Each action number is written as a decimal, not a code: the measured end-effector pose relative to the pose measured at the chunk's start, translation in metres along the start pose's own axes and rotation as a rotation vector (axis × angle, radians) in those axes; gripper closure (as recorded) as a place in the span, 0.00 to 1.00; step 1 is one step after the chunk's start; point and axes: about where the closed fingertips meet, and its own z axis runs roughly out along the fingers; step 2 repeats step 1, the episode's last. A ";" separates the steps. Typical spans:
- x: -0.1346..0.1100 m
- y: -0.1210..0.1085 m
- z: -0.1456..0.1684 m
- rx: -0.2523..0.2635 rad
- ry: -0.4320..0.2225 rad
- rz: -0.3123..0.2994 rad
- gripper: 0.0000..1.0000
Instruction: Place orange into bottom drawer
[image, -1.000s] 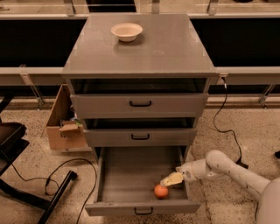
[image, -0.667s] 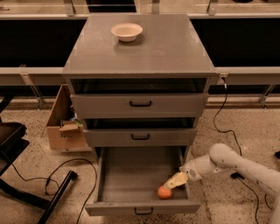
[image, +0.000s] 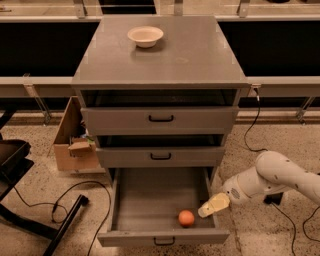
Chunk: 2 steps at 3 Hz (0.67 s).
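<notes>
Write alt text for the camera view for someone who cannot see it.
An orange lies near the front right of the open bottom drawer of a grey three-drawer cabinet, with the robot's gripper just to its right by the drawer's side wall. A cream bowl sits on top of the cabinet.

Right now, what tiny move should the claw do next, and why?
Probably pull the claw back and up, out of the drawer. The orange lies on the drawer floor near the front, and the claw sits just beside it, by the side wall, not touching it. So the job looks done.
</notes>
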 end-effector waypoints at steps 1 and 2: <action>-0.005 0.012 -0.022 0.045 -0.013 -0.029 0.00; -0.005 0.012 -0.022 0.045 -0.013 -0.029 0.00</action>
